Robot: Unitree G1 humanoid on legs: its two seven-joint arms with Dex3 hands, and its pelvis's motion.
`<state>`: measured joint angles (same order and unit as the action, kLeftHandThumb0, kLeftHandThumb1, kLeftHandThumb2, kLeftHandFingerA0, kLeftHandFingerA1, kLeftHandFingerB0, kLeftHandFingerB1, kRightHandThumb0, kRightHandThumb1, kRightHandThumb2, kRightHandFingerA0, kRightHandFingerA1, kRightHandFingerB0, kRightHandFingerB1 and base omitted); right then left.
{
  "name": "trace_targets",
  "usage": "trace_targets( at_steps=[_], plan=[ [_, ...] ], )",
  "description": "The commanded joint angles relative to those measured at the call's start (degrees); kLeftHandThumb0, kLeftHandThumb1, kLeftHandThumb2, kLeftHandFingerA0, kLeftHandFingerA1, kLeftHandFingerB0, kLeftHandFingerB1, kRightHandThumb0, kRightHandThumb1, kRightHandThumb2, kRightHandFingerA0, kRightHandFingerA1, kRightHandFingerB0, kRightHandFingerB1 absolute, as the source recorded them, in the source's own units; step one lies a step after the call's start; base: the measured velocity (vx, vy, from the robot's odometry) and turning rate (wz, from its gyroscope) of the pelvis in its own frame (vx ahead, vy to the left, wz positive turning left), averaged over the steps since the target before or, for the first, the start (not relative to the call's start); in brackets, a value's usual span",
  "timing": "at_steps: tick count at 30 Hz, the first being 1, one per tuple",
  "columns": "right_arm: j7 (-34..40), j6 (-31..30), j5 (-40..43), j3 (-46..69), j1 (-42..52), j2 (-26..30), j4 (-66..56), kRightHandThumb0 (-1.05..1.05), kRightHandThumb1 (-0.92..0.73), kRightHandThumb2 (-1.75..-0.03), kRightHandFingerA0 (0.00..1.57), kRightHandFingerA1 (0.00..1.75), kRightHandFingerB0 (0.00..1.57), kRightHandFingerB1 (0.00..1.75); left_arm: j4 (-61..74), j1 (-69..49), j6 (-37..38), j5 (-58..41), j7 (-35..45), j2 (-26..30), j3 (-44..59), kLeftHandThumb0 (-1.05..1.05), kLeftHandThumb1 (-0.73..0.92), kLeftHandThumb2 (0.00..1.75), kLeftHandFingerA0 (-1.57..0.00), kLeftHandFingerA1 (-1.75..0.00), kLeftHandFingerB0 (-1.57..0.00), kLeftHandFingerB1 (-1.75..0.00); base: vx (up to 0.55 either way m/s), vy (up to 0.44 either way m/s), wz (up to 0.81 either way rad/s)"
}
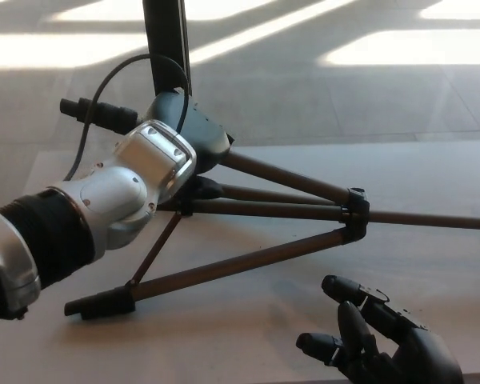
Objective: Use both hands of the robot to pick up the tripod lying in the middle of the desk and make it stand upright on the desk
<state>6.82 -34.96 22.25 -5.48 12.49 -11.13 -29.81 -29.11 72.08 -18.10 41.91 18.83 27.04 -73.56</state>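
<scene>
Across mid desk (pixel 432 168) the tripod (pixel 248 210) is lying on its side, legs splayed, centre column running off to the right. Left hand (pixel 194 136) is sitting over the upper leg near the feet end; fingers hidden behind wrist, so can't tell if it's closing. Right hand (pixel 376 340) is waiting palm-up near the front edge, fingers spread, holding nothing, apart from the legs. Judgement: stiff metal tubes, smooth, prob. moderate wt, awkward and long. Best hold: one leg w/ left hand, hub (pixel 354 214) or column w/ right.
</scene>
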Motion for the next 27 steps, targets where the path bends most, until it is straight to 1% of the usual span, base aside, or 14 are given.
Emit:
trace_targets(
  at_steps=[1,2,3,4,6,9,10,12,13,15,18,19,22,27],
  plan=[
    [2.3,-0.2,-1.0,-1.4,5.1,-1.4,0.0,-0.71,-0.69,-0.61,0.6,0.94,0.56,0.61,-11.4,-0.8,1.4,20.1,-24.9,-4.0,-5.7,-0.59,0.43,0.8,-0.25,-0.63,-0.18,-0.49,0.0,0.0,0.0],
    [2.3,-0.4,-0.9,-1.3,5.1,-1.3,-0.2,-0.71,-0.69,-0.61,0.6,0.94,0.56,0.61,-12.3,-0.8,1.7,20.3,-26.6,-4.5,-5.8,-0.59,0.43,0.8,-0.25,-0.63,-0.18,-0.49,0.0,0.0,0.0],
    [2.4,-0.6,-1.1,-1.0,4.9,-1.0,-0.2,-0.7,-0.69,-0.61,0.61,0.93,0.58,0.62,-13.6,-0.7,3.9,19.0,-31.8,-5.5,-4.7,-0.5,0.52,0.56,-0.66,-0.89,-0.34,-0.41,0.0,0.0,0.0],
    [2.6,-0.8,-1.0,-0.7,4.7,-1.0,-0.2,-0.72,-0.52,-0.89,0.62,0.88,0.56,0.67,-14.2,-0.3,5.2,18.4,-33.5,-6.1,-4.2,-0.52,0.41,0.76,-0.8,-1.0,-0.28,-0.53,0.0,0.0,0.0],
    [2.8,-0.9,-1.1,-0.5,4.2,-0.9,0.0,-0.69,-0.69,-0.6,0.63,0.94,0.61,0.64,-14.7,0.2,6.0,18.0,-34.8,-7.3,-4.0,-0.47,0.52,0.58,-0.95,-1.46,-0.24,-0.59,0.0,0.0,0.0],
    [3.3,-0.6,-1.2,-0.5,3.9,-1.6,0.4,-0.67,-0.69,-0.61,0.63,0.96,0.59,0.63,-15.6,0.0,9.3,15.1,-37.2,-9.2,-1.8,-0.55,0.4,0.84,-1.18,-1.36,-0.28,-0.61,0.0,0.0,0.0],
    [3.4,-0.5,-1.2,-0.5,4.0,-1.8,0.5,-0.66,-0.69,-0.6,0.64,0.96,0.6,0.63,-15.9,-0.4,10.2,14.4,-38.5,-9.5,-1.2,-0.53,0.57,0.61,-1.02,-1.53,-0.32,-0.54,0.0,0.0,0.0],
    [3.1,-0.5,-0.6,-0.4,4.1,-2.1,0.7,-0.65,-0.69,-0.61,0.62,0.97,0.59,0.64,-16.3,-1.0,12.4,12.1,-39.0,-10.1,0.4,-0.58,0.5,0.93,-1.2,-1.34,-0.34,-0.63,0.0,0.0,0.0],
    [3.4,-0.5,-0.4,-0.4,4.2,-2.4,0.7,-0.65,-0.7,-0.6,0.62,0.96,0.61,0.64,-16.2,-1.2,12.4,11.5,-37.7,-10.6,0.7,-0.54,0.63,0.63,-0.99,-1.54,-0.48,-0.65,0.0,0.0,0.0],
    [3.5,-0.9,-0.2,-0.1,4.1,-2.4,0.8,-0.65,-0.69,-0.61,0.61,0.96,0.59,0.63,-16.2,-1.9,12.4,9.8,-36.1,-11.5,1.9,-0.58,0.49,0.85,-1.1,-1.35,-0.54,-0.69,0.0,0.0,0.0],
    [3.5,-0.4,-1.1,-0.4,3.6,-1.9,1.3,-0.66,-0.7,-0.6,0.63,0.95,0.62,0.64,-17.1,-2.6,10.6,9.2,-35.6,-12.6,2.8,-0.53,0.63,0.62,-0.96,-1.47,-0.87,-0.67,0.0,0.0,0.0],
    [3.6,-0.4,-1.2,-0.4,3.4,-1.9,1.5,-0.69,-0.53,-0.9,0.66,0.9,0.57,0.68,-17.9,-3.0,8.5,10.7,-36.4,-13.0,1.9,-0.5,0.55,0.61,-0.96,-1.5,-0.84,-0.66,0.0,0.0,0.0],
    [3.0,0.0,-1.3,-0.4,2.8,-1.4,2.0,-0.65,-0.7,-0.61,0.65,0.96,0.6,0.64,-19.0,-3.2,5.4,12.9,-35.4,-13.3,0.3,-0.4,0.5,0.57,-0.97,-1.45,-0.74,-0.58,0.0,0.0,0.0],
    [3.6,-0.4,-1.4,-0.4,1.9,-1.5,2.0,-0.65,-0.7,-0.61,0.65,0.94,0.61,0.63,-17.0,-5.7,7.4,9.3,-35.8,-12.0,5.0,-0.35,0.43,0.57,-0.97,-1.61,-0.85,-0.64,0.0,0.0,0.0]
  ],
)
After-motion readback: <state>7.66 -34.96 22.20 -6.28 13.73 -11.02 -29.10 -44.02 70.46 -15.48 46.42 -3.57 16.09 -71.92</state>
